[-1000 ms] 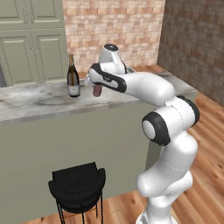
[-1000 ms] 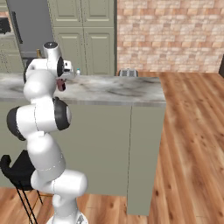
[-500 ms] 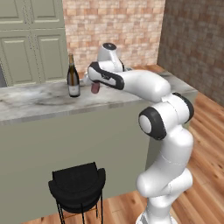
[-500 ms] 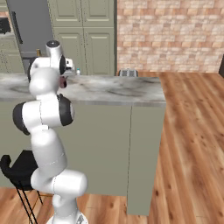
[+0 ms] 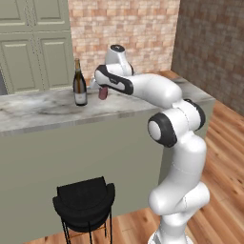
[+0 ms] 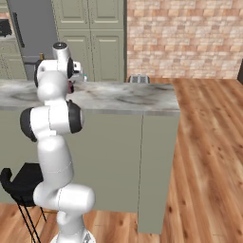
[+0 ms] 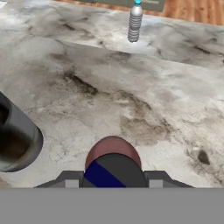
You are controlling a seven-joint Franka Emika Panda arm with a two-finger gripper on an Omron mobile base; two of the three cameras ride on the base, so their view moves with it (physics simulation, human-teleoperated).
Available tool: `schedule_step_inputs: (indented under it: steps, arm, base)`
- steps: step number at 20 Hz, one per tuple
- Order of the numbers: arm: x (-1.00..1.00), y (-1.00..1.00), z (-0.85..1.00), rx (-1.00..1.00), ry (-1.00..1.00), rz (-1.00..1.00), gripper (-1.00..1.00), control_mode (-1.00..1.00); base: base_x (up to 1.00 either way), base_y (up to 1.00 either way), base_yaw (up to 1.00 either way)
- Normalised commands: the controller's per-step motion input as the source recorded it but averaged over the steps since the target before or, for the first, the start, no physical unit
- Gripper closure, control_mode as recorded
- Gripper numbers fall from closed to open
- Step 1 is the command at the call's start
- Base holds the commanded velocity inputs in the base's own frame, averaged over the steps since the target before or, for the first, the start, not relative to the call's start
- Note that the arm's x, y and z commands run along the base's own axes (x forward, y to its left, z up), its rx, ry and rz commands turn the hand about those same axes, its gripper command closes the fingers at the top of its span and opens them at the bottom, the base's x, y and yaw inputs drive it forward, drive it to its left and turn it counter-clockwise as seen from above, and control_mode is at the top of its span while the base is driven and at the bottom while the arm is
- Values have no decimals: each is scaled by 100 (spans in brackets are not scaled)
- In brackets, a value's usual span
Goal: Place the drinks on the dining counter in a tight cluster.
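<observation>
My gripper [image 5: 103, 89] is shut on the short maroon bottle [image 5: 103, 94], holding it upright low over the dining counter [image 5: 38, 110]. From the hand camera the bottle's dark cap and maroon shoulder [image 7: 113, 153] sit between the fingers of the gripper [image 7: 113, 180]. The tall dark wine bottle [image 5: 79, 86] stands a short way to the left of it, and its dark base [image 7: 17, 140] shows close by. The small clear water bottle [image 7: 135, 24] stands farther off, near the counter's far edge [image 7: 183, 48]. From the right, the maroon bottle [image 6: 71, 87] peeks out beside the arm.
A black stool [image 5: 86, 202] stands on the wood floor in front of the counter's sage-green wall. A toaster [image 6: 138, 79] sits beyond the counter [image 6: 123, 97]. Pale green cabinets [image 5: 33, 43] and a brick wall [image 5: 138, 33] close the back.
The hand with the maroon bottle has edged slightly toward the wine bottle and the arm's elbow has shifted. The grip stays shut; the other bottles have not moved.
</observation>
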Motion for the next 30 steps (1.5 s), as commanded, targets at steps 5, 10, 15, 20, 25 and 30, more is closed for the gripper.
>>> schedule_step_inputs:
  steps: [5,10,15,20,25,30]
  arm:
    - [9,1,-4,0,0,0,100,-100]
    - [0,0,-6,0,4,0,100,-100]
    - [0,0,-12,-3,6,0,100,-100]
    - [0,0,-6,-9,7,0,100,-100]
    - [0,0,-6,-13,4,0,100,-100]
    - [0,0,0,-2,0,0,100,-100]
  base:
    - [0,0,0]
    - [0,0,0]
    - [0,0,0]
    - [0,0,0]
    - [0,0,0]
    - [0,0,0]
